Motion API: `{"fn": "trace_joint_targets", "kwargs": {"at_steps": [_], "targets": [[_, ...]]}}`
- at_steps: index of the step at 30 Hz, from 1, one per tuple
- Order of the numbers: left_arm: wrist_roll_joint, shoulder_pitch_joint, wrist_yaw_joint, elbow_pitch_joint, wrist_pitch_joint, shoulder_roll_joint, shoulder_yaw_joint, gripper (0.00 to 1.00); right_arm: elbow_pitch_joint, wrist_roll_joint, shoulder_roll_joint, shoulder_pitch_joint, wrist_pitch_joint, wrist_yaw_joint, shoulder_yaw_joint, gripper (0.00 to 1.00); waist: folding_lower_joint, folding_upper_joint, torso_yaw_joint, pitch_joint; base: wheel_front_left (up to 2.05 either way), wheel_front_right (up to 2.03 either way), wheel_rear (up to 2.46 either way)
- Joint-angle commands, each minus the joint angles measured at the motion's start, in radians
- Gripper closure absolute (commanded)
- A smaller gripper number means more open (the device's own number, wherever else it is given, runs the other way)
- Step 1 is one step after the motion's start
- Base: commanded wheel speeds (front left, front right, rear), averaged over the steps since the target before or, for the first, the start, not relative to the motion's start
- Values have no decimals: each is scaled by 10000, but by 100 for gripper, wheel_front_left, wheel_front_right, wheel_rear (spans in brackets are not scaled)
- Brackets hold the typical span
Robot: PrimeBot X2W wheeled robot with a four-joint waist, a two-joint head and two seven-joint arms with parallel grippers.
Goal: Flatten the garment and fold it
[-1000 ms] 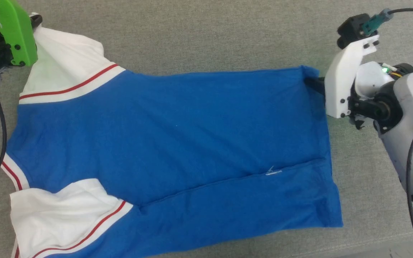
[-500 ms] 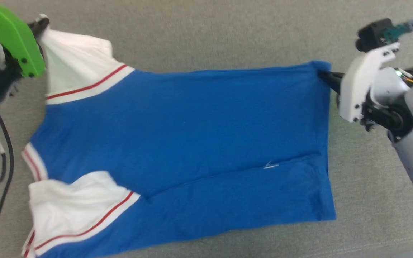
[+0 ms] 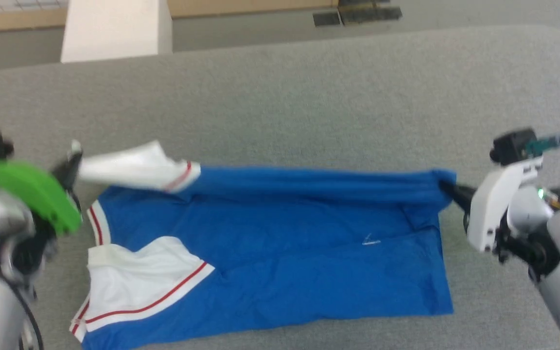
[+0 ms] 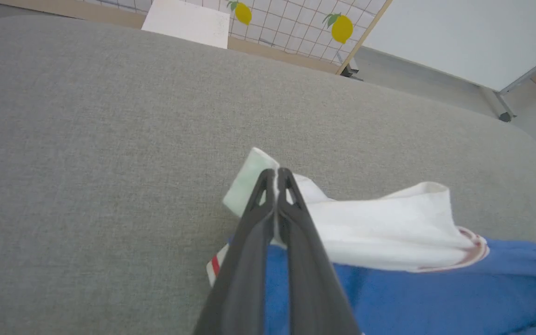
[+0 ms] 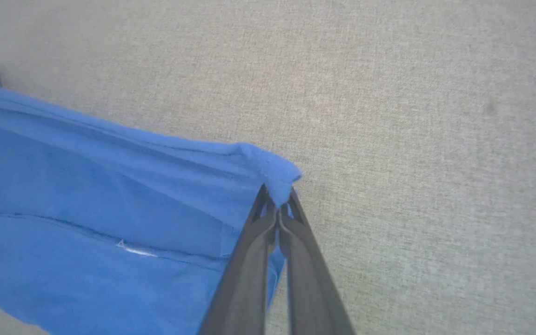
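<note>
We have the blue jersey shirt lying across the grey fabric surface, its long axis running side to side in the head view: collar and sleeves toward our left arm, hem toward our right. Our left gripper is closed on the edge of the far sleeve, the white cloth pinched between its fingertips and lifted off the surface so that the red-striped seam curls over the blue body. Our right gripper is clamped on the far hem corner, fingers pressed together with a nub of blue cloth bunched over the tips. Between these two grips the far edge stands raised in a taut ridge, while the near half rests on the surface with the near sleeve spread at the lower left and a long crease, marked by a small white fleck, crossing the body. We judge the step in hand to be a lengthwise fold, the far edge carried over the near half. What that turns on is simple: the held edge runs parallel to the shirt's long axis, and the near edge lies toward our body from both grippers, so both arms should travel the same way together, each minding its own end. If one leads, the fold line would likely skew, and the loose sleeve may need tucking.
</note>
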Motion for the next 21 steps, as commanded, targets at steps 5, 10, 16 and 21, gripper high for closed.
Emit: {"fn": "trace_joint_targets", "kwargs": {"at_steps": [5,10,16,21], "targets": [[-453,2492,665,-1199,-559,-112,337,100,-105,-45,104,1488,-213,-17,-567,100,0,119,585,-731,0,0,0],[-773,4126,1119,-1992,-714,-379,380,100,46,-107,367,2452,-502,-17,-1130,100,0,119,784,-868,0,0,0],[-1019,5197,1198,-2070,-642,-787,48,100,298,-234,751,3221,-914,-17,-1606,100,0,119,863,-863,0,0,0],[-937,5448,1237,-1912,-1016,-1222,-139,0,235,-428,1075,3948,-1291,-17,-1863,0,0,119,863,-1030,0,0,0]]}}
